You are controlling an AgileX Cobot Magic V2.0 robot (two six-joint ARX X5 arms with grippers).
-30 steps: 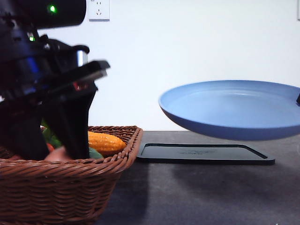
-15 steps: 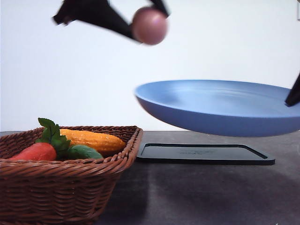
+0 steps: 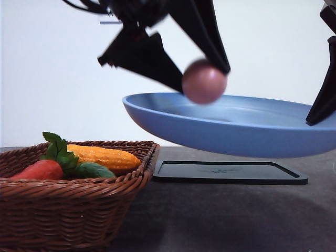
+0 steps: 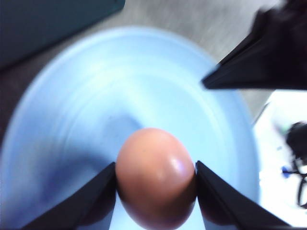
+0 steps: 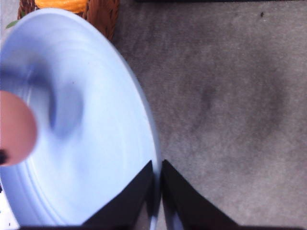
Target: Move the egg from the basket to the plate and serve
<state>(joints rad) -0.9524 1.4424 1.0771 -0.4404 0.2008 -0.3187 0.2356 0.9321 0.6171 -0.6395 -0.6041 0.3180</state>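
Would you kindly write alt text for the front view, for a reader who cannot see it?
The left hand holds a pinkish egg above a blue plate, which the right hand holds up by its rim. Below sit a wicker basket of vegetables and a black tray.

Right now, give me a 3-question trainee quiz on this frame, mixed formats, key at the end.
1. True or false: the egg already lies on the plate.
2. Multiple choice: what does the right gripper hold? A) the basket's rim B) the plate's rim C) the black tray D) nothing
3. Short answer: name what lies in the basket.

Key
1. False. The left gripper holds the egg above the plate, a finger on each side of it.
2. B. Its fingers pinch the plate's edge, and the plate hangs above the black tray.
3. A red vegetable with green leaves, a yellow corn cob and a green vegetable.
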